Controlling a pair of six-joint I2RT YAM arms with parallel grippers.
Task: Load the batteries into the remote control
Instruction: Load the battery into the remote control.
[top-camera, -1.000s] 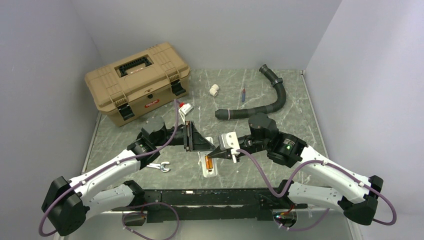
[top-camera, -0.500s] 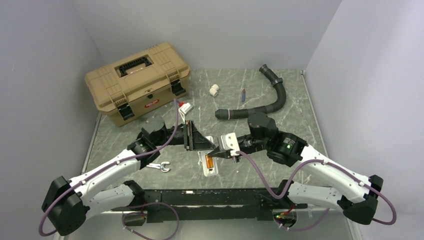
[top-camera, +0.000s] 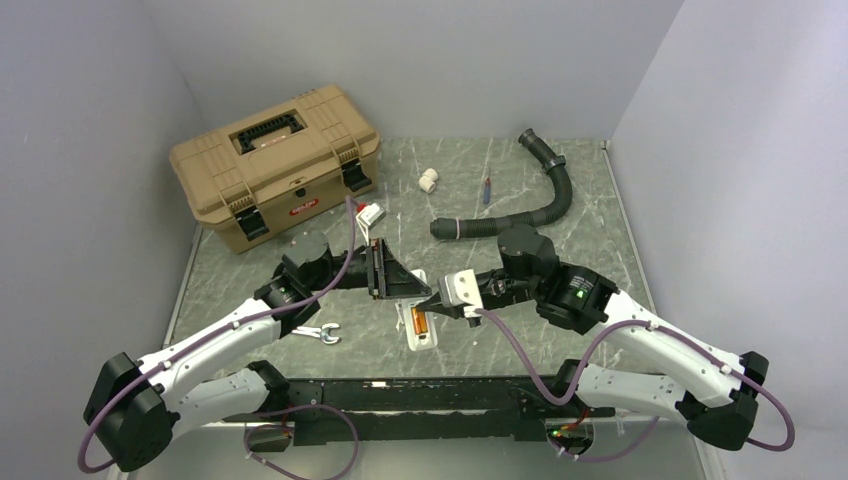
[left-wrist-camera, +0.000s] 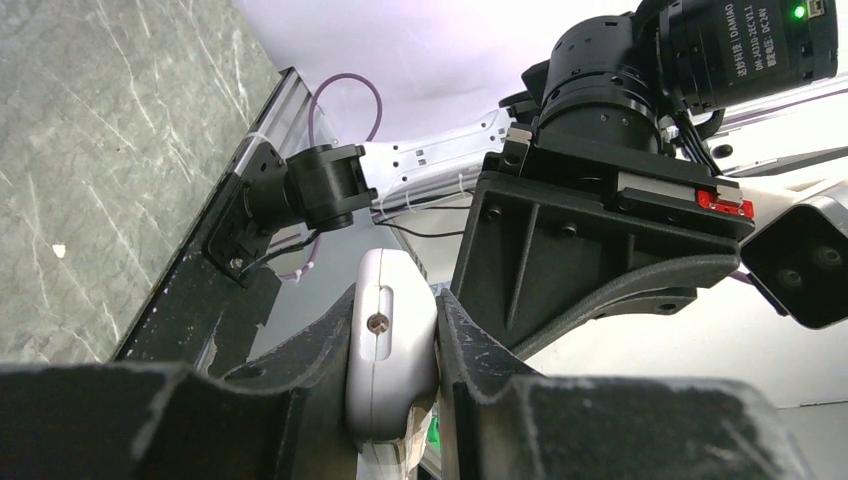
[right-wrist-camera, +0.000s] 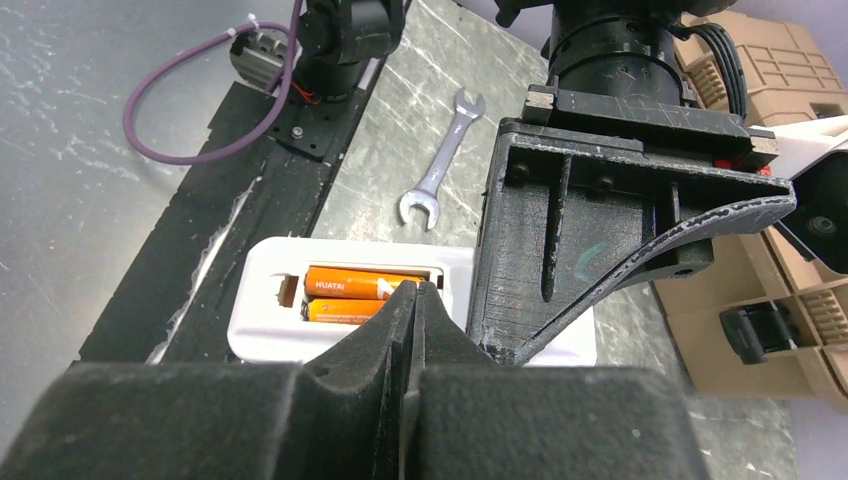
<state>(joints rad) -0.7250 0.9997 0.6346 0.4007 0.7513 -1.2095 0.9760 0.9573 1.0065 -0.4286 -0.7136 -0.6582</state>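
The white remote control (top-camera: 414, 337) is back-up in the air well above the table, held at its far end by my left gripper (top-camera: 408, 290), which is shut on it; the left wrist view shows the remote's end (left-wrist-camera: 390, 350) pinched between the jaws of that gripper (left-wrist-camera: 395, 300). Two orange batteries (right-wrist-camera: 360, 283) lie side by side in the open recess of the remote (right-wrist-camera: 270, 335); they show as an orange spot in the top view (top-camera: 421, 325). My right gripper (right-wrist-camera: 415, 290) is shut and empty, its tip right over the batteries' right ends, and it also shows in the top view (top-camera: 432, 308).
A silver wrench (top-camera: 318, 333) lies left of the remote, also in the right wrist view (right-wrist-camera: 438, 184). A tan toolbox (top-camera: 272, 165) stands at the back left. A black corrugated hose (top-camera: 530, 205), a white pipe fitting (top-camera: 428, 181) and a red-and-blue stick (top-camera: 486, 189) lie at the back.
My right gripper has shifted slightly toward the near edge, staying shut over the batteries. The left gripper still holds the remote, which has barely moved.
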